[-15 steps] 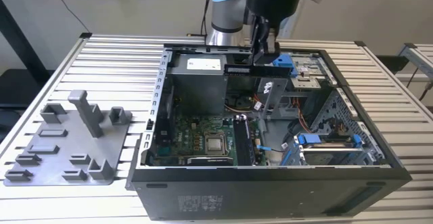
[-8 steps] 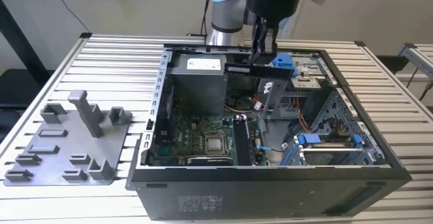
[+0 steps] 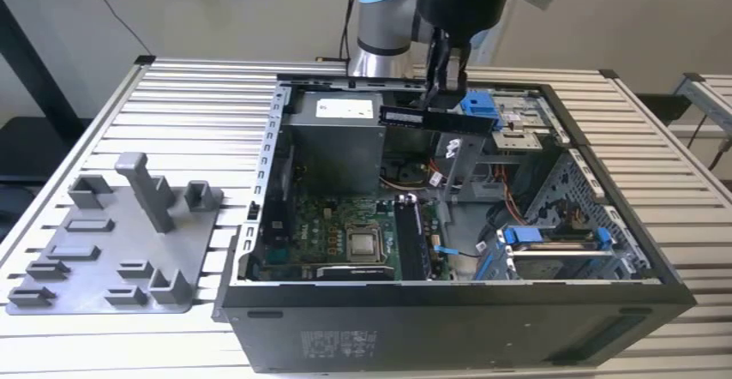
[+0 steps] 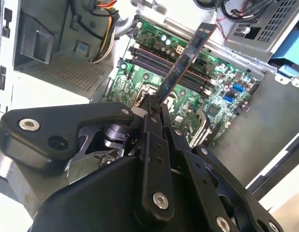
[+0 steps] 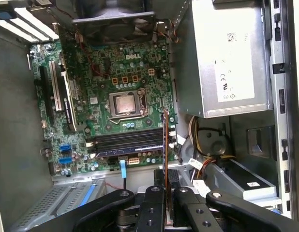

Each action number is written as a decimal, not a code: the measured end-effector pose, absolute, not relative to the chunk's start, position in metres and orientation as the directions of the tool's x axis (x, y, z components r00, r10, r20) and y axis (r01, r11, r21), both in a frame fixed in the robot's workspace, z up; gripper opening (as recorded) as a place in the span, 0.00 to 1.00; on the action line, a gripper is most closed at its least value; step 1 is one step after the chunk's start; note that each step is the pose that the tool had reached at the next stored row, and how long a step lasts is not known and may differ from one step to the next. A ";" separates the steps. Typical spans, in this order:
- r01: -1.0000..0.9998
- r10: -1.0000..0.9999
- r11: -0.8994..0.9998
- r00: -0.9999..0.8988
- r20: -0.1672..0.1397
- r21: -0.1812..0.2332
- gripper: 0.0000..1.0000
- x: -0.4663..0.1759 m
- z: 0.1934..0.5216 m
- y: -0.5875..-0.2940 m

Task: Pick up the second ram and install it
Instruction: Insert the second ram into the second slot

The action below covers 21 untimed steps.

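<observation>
Nearest the lens in both wrist views: black linkage of the tool point(image 4: 153, 105), fingers drawn together and clamped on the thin faces of the second ram point(image 4: 188, 58). Grips it, going by the exterior view, somewhere about the middle of its length. Shows as a dark board jutting past the fingertips in the second wrist view, chips along its face, and as a bare thin edge in the first wrist view.

Hangs in the air over the open computer case point(image 3: 458, 282), board roughly level just under the tool and touching nothing else. Well below the tool: green motherboard point(image 5: 115, 72), with long black memory slots point(image 5: 127, 139) lying side by side next to the processor socket point(image 5: 124, 104). Cannot tell whether one of those slots is already filled. Off to one side of the tool, out on the slatted surface point(image 3: 171, 96) beside the case: grey plastic tray point(image 3: 115, 250) of blocks and posts.

Judged from this: pick-up part done, with the board off the tray, firmly in the grip and over the case. Install part not done. Well apart from every slot, no edge of the board in contact with the motherboard, nothing seated or latched.
</observation>
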<state>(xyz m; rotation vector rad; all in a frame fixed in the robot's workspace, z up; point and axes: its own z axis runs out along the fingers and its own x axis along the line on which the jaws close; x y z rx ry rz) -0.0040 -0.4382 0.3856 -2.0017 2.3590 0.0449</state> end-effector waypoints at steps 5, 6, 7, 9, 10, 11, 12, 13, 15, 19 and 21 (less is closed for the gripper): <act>-0.975 -0.973 0.223 -0.222 -0.055 -0.008 0.14 -0.004 0.385 -0.438; -0.972 -0.971 0.235 -0.235 -0.055 -0.008 0.14 -0.004 0.385 -0.438; -0.969 -0.968 0.247 -0.246 -0.055 -0.008 0.14 -0.004 0.385 -0.438; -0.963 -0.961 0.271 -0.270 -0.055 -0.008 0.14 -0.004 0.385 -0.438; -0.960 -0.959 0.280 -0.279 -0.055 -0.008 0.14 -0.004 0.385 -0.438; -0.957 -0.956 0.288 -0.288 -0.055 -0.008 0.14 -0.004 0.384 -0.438; -0.955 -0.954 0.295 -0.294 -0.055 -0.008 0.14 -0.005 0.384 -0.438; -0.953 -0.952 0.302 -0.301 -0.055 -0.008 0.14 -0.005 0.384 -0.438; -0.949 -0.948 0.314 -0.313 -0.055 -0.008 0.14 -0.006 0.384 -0.438; -0.940 -0.939 0.341 -0.340 -0.055 -0.008 0.14 -0.008 0.384 -0.438; -0.935 -0.934 0.354 -0.353 -0.055 -0.008 0.14 -0.008 0.383 -0.438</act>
